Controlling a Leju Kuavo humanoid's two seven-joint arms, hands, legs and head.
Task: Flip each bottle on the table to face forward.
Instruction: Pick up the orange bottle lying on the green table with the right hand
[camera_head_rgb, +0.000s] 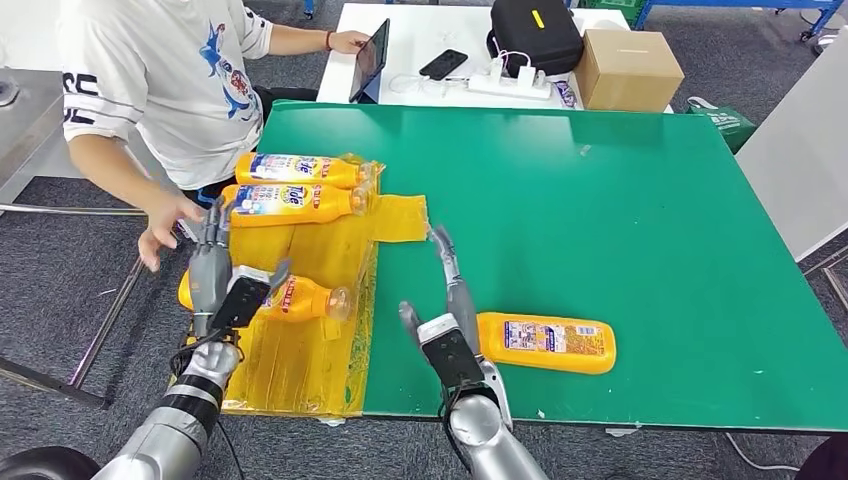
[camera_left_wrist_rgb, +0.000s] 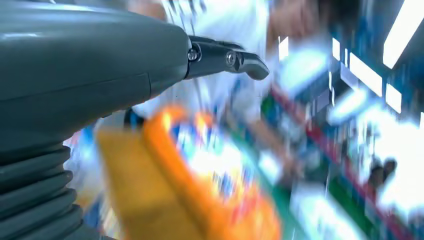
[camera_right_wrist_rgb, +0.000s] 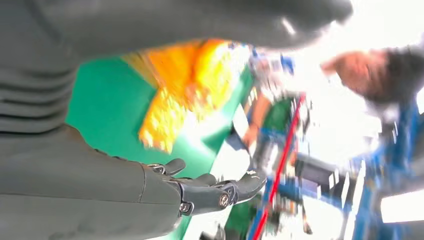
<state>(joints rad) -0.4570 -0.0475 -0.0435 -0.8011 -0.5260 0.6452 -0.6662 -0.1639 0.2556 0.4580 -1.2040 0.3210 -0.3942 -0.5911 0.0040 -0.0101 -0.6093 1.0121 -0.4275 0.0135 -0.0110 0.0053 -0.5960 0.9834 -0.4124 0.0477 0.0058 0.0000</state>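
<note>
Four orange bottles lying flat on the green table (camera_head_rgb: 640, 250); both robot hands released, holding nothing.

Nearest, at 5 o'clock: one bottle (camera_head_rgb: 546, 342) on bare green, label up, just beside the right hand (camera_head_rgb: 447, 290), whose fingers are spread. At 7 o'clock: a bottle (camera_head_rgb: 300, 298) on the yellow plastic sheet (camera_head_rgb: 310, 360), partly under the left hand (camera_head_rgb: 210, 262), fingers extended, none seen gripping; contact cannot be told. Beyond, at 10 o'clock: a pair of bottles (camera_head_rgb: 295, 186), side by side, touching. A person's hand (camera_head_rgb: 165, 225) hangs near them at the table edge. Handling, judged: rigid plastic, probably filled and moderately heavy, glossy and liable to slip or roll; best taken across the broad mid-body, not the narrow neck.
</note>
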